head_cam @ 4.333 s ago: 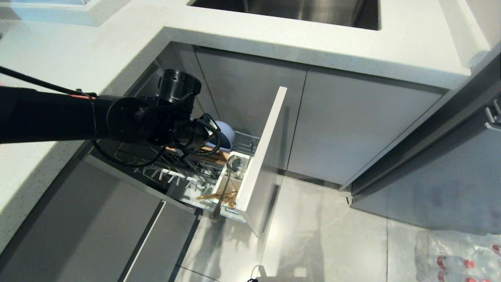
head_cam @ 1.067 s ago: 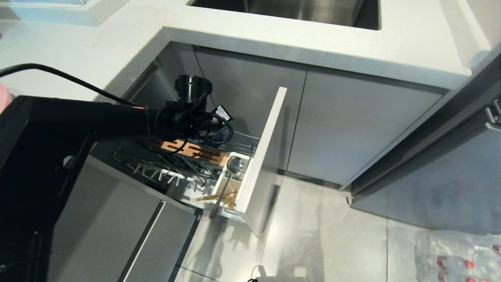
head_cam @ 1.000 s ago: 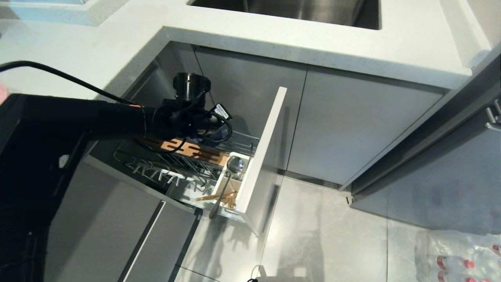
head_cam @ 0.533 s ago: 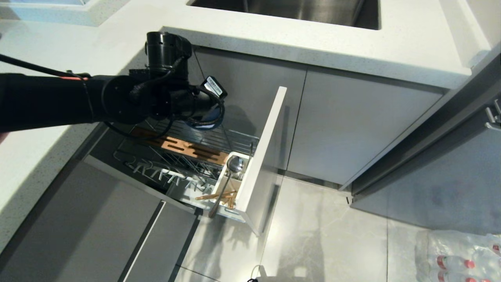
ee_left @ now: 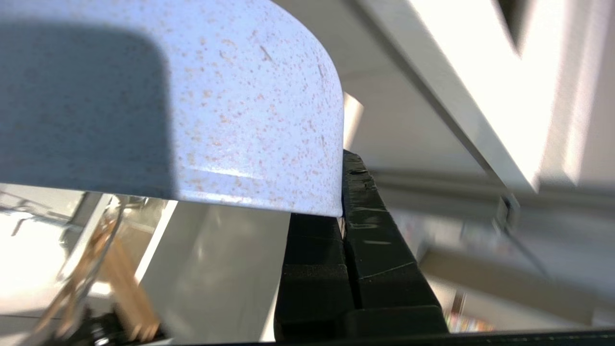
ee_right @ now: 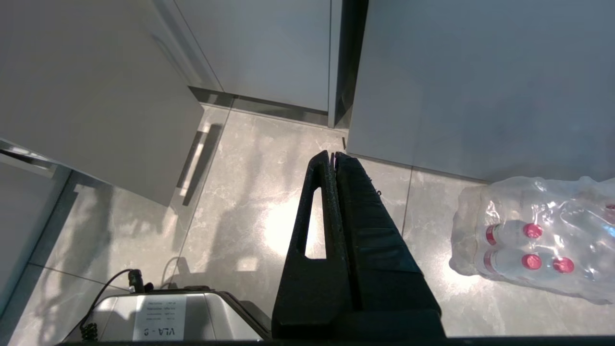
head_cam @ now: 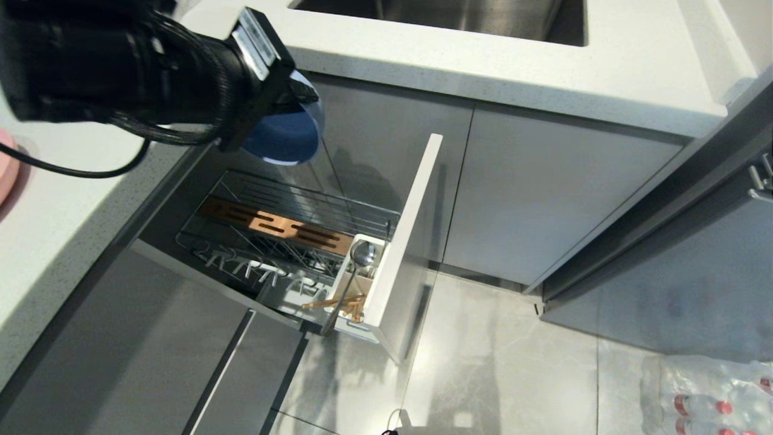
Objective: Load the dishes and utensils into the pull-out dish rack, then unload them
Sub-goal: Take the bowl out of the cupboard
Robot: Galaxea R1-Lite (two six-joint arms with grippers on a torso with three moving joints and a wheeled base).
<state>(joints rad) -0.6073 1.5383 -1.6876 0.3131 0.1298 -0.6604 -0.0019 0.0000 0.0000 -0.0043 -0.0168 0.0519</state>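
Note:
My left gripper [head_cam: 300, 92] is shut on the rim of the blue-grey bowl [head_cam: 282, 136] and holds it in the air above the pull-out dish rack [head_cam: 403, 241], level with the countertop edge. In the left wrist view the fingers [ee_left: 365, 230] pinch the speckled bowl [ee_left: 192, 105] at its edge. The wire basket [head_cam: 290, 202] and wooden insert [head_cam: 278, 227] hold no dishes. The spoon [head_cam: 361, 252] and chopsticks [head_cam: 329, 300] stand in the white cutlery holder [head_cam: 348, 314]. A sliver of the pink plate [head_cam: 5, 163] shows on the counter at far left. My right gripper [ee_right: 333, 154] hangs shut over the floor.
The white countertop [head_cam: 483, 60] with the sink [head_cam: 459, 15] runs above the grey cabinet doors [head_cam: 543, 193]. A shrink-wrapped pack of water bottles [ee_right: 533, 240] lies on the tiled floor at the right. Part of my base [ee_right: 168, 317] shows below the right gripper.
The left arm has lifted the bowl out of the rack, up and to the left, to countertop height. The spoon, chopsticks and right arm have not moved.

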